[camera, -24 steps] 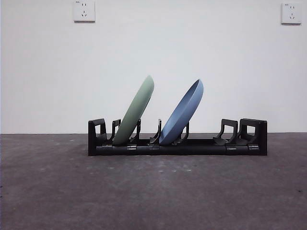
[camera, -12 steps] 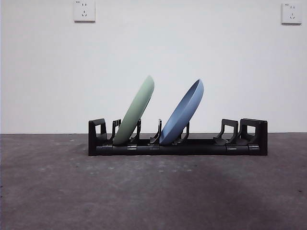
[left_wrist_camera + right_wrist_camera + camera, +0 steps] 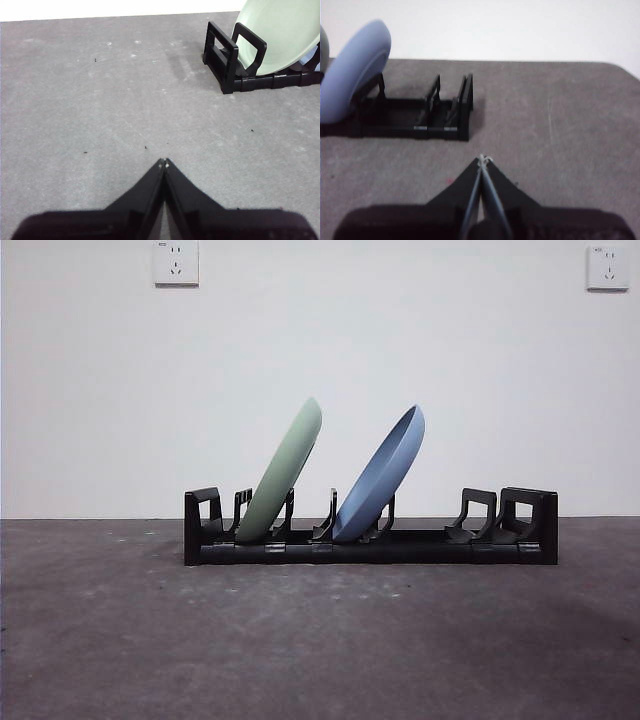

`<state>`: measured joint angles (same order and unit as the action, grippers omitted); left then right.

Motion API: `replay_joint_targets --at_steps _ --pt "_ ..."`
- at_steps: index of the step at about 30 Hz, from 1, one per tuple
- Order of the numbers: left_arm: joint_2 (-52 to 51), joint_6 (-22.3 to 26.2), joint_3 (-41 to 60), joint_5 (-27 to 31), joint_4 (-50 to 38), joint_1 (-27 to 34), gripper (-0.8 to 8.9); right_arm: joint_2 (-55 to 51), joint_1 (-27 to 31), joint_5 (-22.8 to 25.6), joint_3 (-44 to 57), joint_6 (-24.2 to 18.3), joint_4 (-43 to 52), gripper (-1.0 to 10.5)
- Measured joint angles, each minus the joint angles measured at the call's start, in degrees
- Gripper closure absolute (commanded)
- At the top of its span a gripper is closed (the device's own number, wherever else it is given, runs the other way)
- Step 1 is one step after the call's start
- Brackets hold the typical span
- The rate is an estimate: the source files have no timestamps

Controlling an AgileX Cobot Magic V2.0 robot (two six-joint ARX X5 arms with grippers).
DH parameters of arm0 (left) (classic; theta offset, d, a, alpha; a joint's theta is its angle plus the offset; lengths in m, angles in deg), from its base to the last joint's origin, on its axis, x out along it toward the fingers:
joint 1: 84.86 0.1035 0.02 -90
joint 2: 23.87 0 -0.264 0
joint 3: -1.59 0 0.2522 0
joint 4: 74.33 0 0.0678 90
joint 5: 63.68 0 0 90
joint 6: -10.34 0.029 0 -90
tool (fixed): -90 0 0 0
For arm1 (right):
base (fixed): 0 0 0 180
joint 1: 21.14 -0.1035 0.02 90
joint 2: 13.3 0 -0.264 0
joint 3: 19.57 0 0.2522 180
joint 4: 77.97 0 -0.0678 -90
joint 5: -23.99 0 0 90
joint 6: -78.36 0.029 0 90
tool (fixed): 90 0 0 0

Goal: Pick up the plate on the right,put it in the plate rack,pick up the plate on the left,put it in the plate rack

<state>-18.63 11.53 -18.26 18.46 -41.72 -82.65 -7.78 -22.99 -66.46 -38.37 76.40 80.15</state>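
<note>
The long black plate rack (image 3: pixel 430 545) lies across the grey table. A pale green plate (image 3: pixel 283 472) leans in its left slots and a blue plate (image 3: pixel 382 476) leans in the slots beside it, both tilted to the right. The left wrist view shows the green plate (image 3: pixel 280 35) in the rack's end (image 3: pixel 227 55), with my left gripper (image 3: pixel 164 163) shut, holding nothing, well away from it over bare table. In the right wrist view my right gripper (image 3: pixel 483 160) is shut with nothing in it, off the rack's other end (image 3: pixel 445 112), well away from the blue plate (image 3: pixel 352 67).
A white wall with two sockets (image 3: pixel 175 262) stands behind the table. The rack's right slots (image 3: pixel 480 515) hold nothing. Neither arm shows in the front view.
A faint shadow on the table's right front has drifted off to the right. The plates and the rack have not moved.
</note>
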Motion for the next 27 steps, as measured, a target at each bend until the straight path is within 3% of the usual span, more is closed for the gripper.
replay_joint_targets --at_steps 10,27 --pt "0.02 -0.02 0.00 0.00 -0.02 0.00 8.17 -4.90 0.00 0.22 3.65 3.98 -2.60 9.4" --pt "0.15 -0.20 0.00 0.00 0.00 0.00 8.17 -4.92 0.00 0.31 3.65 4.37 -2.62 9.4"
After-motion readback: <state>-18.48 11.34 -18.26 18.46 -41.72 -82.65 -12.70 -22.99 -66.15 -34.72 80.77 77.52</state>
